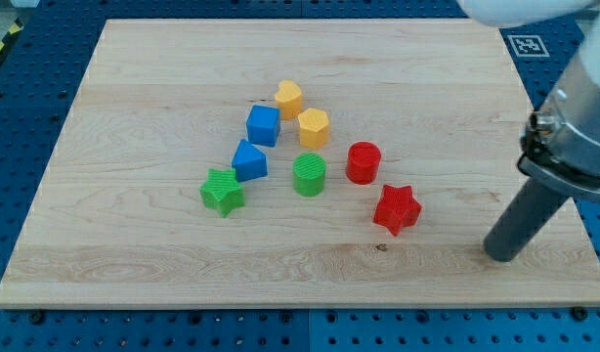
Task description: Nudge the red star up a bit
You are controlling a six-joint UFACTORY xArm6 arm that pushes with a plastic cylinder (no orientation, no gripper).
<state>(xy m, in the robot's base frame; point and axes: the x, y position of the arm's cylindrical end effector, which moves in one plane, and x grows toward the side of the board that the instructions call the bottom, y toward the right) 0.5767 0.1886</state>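
No fingers here: only my tip (502,256), holding nothing, resting on the table (134,256) well to the view's right of the red star (396,208). Red cylinder (363,162) just up-left of the star.

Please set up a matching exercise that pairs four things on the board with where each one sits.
Things:
1. red star
2. green star
3. yellow heart-like block
4. my tip

Places:
A. farthest toward the view's left of all the blocks
B. nearest the view's top of all the blocks
C. to the view's right of every block, touching none
D. just below and right of the red cylinder

Pairs: 1-D, 2-A, 3-B, 4-C
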